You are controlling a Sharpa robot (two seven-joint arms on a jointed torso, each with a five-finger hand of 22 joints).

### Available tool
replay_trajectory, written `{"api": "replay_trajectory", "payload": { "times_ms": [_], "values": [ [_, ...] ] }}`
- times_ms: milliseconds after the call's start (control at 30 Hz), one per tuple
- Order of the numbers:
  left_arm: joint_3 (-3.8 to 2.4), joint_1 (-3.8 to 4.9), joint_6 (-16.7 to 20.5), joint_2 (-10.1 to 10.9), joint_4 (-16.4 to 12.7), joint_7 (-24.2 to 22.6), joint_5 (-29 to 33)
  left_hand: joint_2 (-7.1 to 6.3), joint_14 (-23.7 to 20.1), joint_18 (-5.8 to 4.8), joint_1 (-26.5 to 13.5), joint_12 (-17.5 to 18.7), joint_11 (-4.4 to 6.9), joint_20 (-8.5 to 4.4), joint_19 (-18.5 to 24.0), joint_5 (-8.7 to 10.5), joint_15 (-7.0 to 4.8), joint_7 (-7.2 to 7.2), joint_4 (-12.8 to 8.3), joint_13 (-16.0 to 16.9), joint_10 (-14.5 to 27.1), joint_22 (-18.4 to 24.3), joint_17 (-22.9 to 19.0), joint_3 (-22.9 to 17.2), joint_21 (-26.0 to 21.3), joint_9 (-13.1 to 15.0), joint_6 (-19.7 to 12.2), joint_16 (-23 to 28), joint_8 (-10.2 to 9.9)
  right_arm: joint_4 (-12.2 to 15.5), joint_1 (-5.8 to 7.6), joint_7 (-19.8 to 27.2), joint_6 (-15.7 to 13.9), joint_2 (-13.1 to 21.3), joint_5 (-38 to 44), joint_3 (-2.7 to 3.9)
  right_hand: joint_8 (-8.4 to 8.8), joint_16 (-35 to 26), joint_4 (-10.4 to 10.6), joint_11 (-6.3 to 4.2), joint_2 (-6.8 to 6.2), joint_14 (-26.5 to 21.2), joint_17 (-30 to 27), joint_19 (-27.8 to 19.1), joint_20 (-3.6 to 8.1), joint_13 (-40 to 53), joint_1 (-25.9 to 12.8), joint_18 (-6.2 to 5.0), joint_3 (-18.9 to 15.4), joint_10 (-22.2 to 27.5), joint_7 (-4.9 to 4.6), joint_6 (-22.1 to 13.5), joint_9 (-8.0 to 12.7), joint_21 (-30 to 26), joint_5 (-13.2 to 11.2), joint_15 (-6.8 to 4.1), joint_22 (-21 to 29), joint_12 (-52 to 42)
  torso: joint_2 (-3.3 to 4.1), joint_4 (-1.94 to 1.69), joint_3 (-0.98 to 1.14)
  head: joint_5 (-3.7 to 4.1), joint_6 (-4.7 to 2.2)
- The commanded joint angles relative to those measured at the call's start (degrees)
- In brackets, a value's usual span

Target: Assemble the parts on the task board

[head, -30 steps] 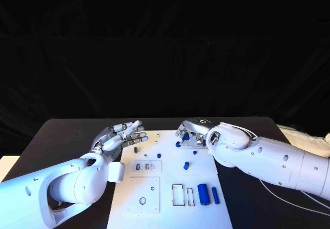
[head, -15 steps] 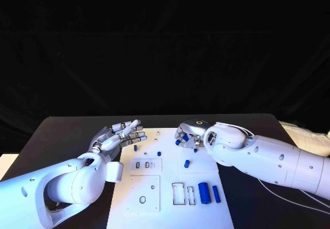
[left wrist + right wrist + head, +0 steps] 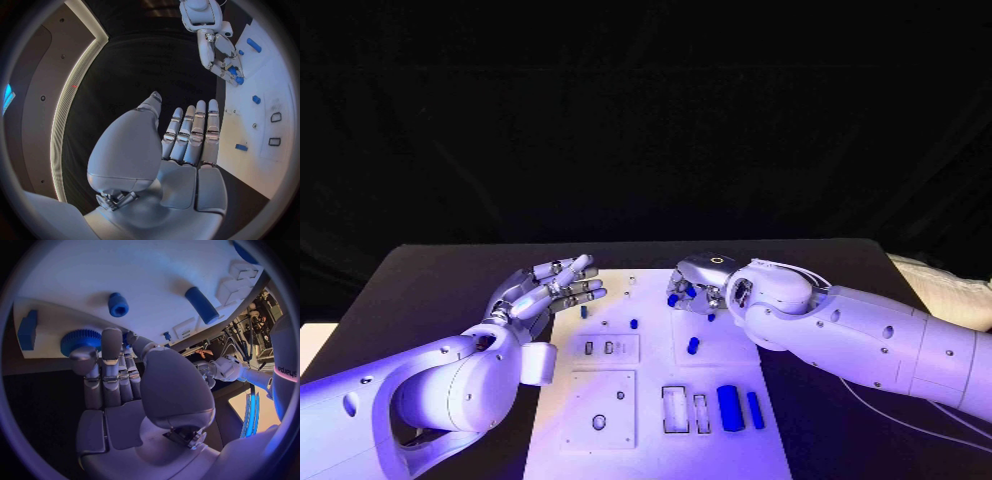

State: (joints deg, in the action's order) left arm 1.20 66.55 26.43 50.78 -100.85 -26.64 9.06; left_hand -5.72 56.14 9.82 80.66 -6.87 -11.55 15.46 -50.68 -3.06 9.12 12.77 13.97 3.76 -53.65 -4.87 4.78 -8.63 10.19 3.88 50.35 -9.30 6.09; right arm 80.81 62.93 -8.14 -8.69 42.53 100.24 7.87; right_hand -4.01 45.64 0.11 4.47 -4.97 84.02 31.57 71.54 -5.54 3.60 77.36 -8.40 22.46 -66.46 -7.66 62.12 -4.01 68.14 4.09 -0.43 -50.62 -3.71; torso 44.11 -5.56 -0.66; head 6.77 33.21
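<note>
Hand positions first: the right hand (image 3: 697,283) sits over the far end of the task board (image 3: 639,400), fingers bent down around a blue knurled part (image 3: 80,340). The head view shows only blue bits of that part between the fingers, while the right wrist view shows the fingertips (image 3: 83,360) pressed against its ridged rim (whether it is lifted or standing in the board I cannot tell). The left hand (image 3: 545,290) hovers at the board's left edge over the black surface (image 3: 430,290), released, fingers straight and slightly apart, holding nothing; its wrist view confirms the bare palm (image 3: 181,185).

On the board's near end lie a thick blue cylinder (image 3: 730,407) and, just beside it, a thin blue bar (image 3: 756,410). A blue peg (image 3: 692,346) stands mid-board, and a smaller blue stud (image 3: 633,323) farther up.
</note>
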Motion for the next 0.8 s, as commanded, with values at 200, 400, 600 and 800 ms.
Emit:
{"api": "replay_trajectory", "payload": {
  "times_ms": [200, 400, 600, 800],
  "values": [
    [-0.06, 0.09, -1.52, -0.12, 0.06, 0.01, 0.33, 0.53, 0.24, 0.61, 0.12, -0.13, 0.02, -0.08, -0.30, 0.27, 0.09, 1.60, -0.29, -0.08, -0.36, 0.07, -0.07, -0.04, -0.32, -0.05, 0.39, 0.21, -0.07, 0.27, -0.07, -0.59, -2.33, -0.07, 0.36, -0.04, -0.92, 4.37, 0.87, -0.61, 1.26, 0.88, 4.12, 1.59, 0.46, 0.17, 0.59, 1.65, 2.22, -2.65, 0.53, 2.82, -0.60, 2.54, -0.57, -0.61, -3.50, -0.37, 0.40, -0.26, 0.04, 0.28, -0.08],
    [-0.06, 0.09, -1.55, -0.07, 0.06, 0.10, 0.34, 0.54, 0.24, 0.61, 0.13, -0.12, 0.02, -0.08, -0.31, 0.27, 0.09, 1.60, -0.34, -0.09, -0.34, 0.09, -0.08, -0.03, -0.35, -0.05, 0.38, 0.23, -0.07, 1.03, -0.07, -0.28, -9.07, -0.03, 0.23, -0.01, -1.20, 7.32, 1.01, -0.91, 1.82, 1.10, 6.96, 2.52, 0.73, 0.18, 1.37, 2.06, 3.95, -4.12, 0.67, 4.00, -1.01, 4.33, -1.04, -0.85, -6.04, -0.31, 0.57, -0.55, 0.02, 0.50, -0.31],
    [-0.05, 0.08, -1.55, -0.01, 0.07, 0.16, 0.34, 0.56, 0.24, 0.61, 0.20, -0.11, 0.01, -0.09, -0.34, 0.26, 0.09, 1.61, -0.46, -0.10, -0.31, 0.13, -0.09, -0.05, -0.40, -0.06, 0.36, 0.26, -0.09, 1.43, -0.07, -1.31, -11.21, -0.25, -0.09, 0.06, -1.07, 7.82, 1.45, -0.87, 1.28, 0.90, 7.24, 2.42, 0.73, 0.11, 0.89, 2.09, 4.15, -4.18, 0.65, 4.07, -1.11, 4.61, -1.12, -0.79, -6.29, -0.04, 0.68, -0.81, -0.02, 0.55, -0.44],
    [-0.05, 0.08, -1.53, 0.11, 0.09, 0.17, 0.34, 0.62, 0.25, 0.60, 0.36, -0.11, 0.00, -0.09, -0.40, 0.26, 0.10, 1.63, -0.71, -0.11, -0.26, 0.19, -0.12, -0.09, -0.49, -0.07, 0.34, 0.30, -0.11, 1.12, -0.07, -2.81, -13.34, -1.00, -0.24, 0.20, -0.97, 8.20, 1.88, -0.86, 0.88, 0.77, 7.47, 2.35, 0.71, 0.10, 0.46, 2.11, 4.20, -4.24, 0.65, 4.13, -1.19, 4.79, -1.15, -0.77, -6.47, 0.04, 0.84, -0.97, 0.04, 0.54, -0.74]
  ]
}}
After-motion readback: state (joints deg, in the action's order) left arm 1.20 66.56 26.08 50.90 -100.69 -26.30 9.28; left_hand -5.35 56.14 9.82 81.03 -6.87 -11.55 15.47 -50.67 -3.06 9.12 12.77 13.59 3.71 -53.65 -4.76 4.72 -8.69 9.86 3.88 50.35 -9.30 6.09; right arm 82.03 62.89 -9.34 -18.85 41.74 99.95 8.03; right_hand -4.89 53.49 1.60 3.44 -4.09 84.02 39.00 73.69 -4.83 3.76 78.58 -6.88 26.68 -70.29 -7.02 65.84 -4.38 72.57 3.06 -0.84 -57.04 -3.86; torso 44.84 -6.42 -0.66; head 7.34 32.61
